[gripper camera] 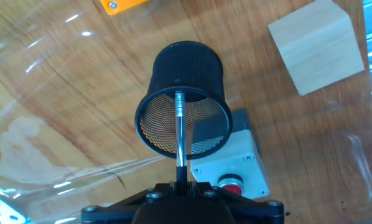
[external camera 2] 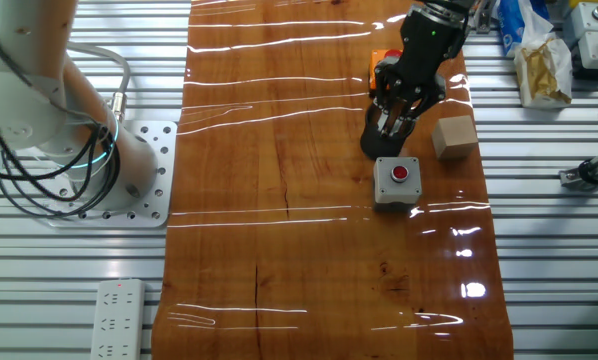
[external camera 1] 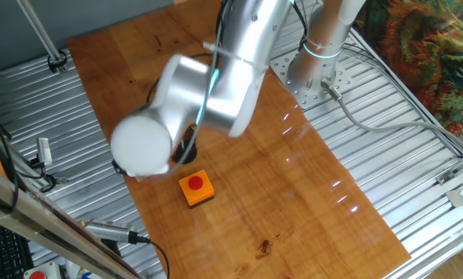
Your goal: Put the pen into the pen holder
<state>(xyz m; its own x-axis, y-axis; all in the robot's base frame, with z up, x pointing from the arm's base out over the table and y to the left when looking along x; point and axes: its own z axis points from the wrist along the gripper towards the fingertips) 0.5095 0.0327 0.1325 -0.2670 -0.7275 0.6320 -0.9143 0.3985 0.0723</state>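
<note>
Pen [gripper camera: 180, 127] sits clamped in the claw [gripper camera: 181, 186], gripped at its dark upper end, with the silvery tip projecting straight out past the fingers. Its long axis runs along the claw's own line of sight, tip aimed down into the mouth of the pen holder [gripper camera: 185, 93] and lying inside the rim as seen in the hand view; how deep it reaches cannot be told.

Pen holder is a black cylinder of fine wire mesh with a thin round rim, standing upright on the wooden bench [gripper camera: 61, 99]. Bench surface is glossy, grained, with streaks of glare.

Grey box [gripper camera: 232, 165] with a red button sits just beside the pen holder. Plain wooden block [gripper camera: 316, 46], pale and square-edged, lies near the holder on the other side. Orange box [external camera 1: 196, 188], also red-buttoned, stands near the holder.
</note>
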